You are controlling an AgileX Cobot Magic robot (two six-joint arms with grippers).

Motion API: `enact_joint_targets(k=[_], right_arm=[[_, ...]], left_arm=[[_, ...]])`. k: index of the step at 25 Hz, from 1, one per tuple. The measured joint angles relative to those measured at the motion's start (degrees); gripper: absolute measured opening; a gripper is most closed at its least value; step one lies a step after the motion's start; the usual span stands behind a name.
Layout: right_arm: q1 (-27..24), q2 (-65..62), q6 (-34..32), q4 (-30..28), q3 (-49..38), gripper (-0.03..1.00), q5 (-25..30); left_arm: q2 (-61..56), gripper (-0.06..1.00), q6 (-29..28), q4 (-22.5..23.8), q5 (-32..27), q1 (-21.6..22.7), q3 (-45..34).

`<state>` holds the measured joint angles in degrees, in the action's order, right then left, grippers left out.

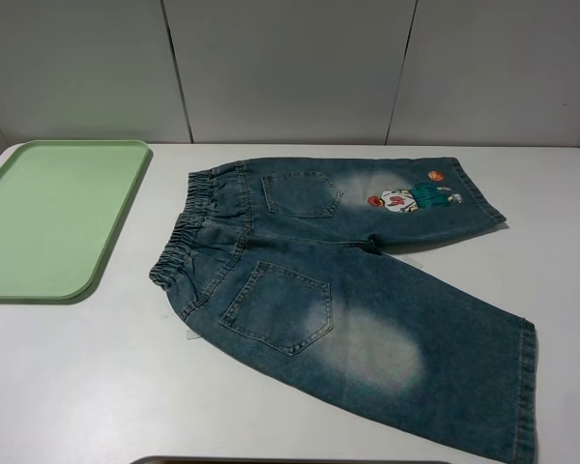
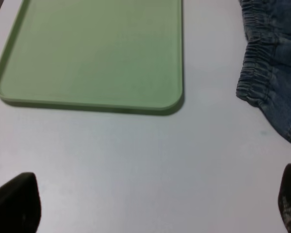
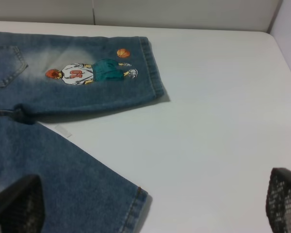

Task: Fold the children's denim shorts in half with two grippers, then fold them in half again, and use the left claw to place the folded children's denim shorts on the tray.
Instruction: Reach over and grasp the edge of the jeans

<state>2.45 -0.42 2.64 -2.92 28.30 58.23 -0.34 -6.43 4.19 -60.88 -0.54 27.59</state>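
Children's denim shorts (image 1: 348, 290) lie unfolded, back pockets up, on a white table (image 1: 77, 387), waistband towards the pale green tray (image 1: 39, 217) lying apart to their left. A cartoon patch (image 1: 411, 198) marks the far leg. The left gripper (image 2: 153, 204) hovers near the tray and waistband, the right gripper (image 3: 150, 204) by the leg hems; both have jaws spread wide, holding nothing.

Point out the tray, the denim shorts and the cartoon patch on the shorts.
tray (image 1: 53, 217): exterior high view, on its bare green floor.
denim shorts (image 1: 367, 338): exterior high view, on the nearer leg's faded area.
cartoon patch (image 3: 78, 74): right wrist view, on the figure's white shirt.
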Motion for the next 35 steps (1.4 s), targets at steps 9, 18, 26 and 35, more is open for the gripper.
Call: enact_joint_targets(k=[9, 18, 26, 35], right_arm=[[0.00, 0.00, 0.00, 0.00, 0.00, 0.69, 0.00], [0.00, 0.00, 0.00, 0.00, 0.00, 0.69, 0.00], [0.00, 0.00, 0.00, 0.00, 0.00, 0.69, 0.00], [0.83, 0.00, 0.00, 0.00, 0.00, 0.69, 0.00]], left_arm=[[0.00, 0.98, 0.00, 0.11, 0.00, 0.00, 0.00], [0.00, 0.98, 0.00, 0.11, 0.00, 0.00, 0.00], [0.00, 0.98, 0.00, 0.11, 0.00, 0.00, 0.00], [0.00, 0.98, 0.00, 0.11, 0.00, 0.00, 0.00]])
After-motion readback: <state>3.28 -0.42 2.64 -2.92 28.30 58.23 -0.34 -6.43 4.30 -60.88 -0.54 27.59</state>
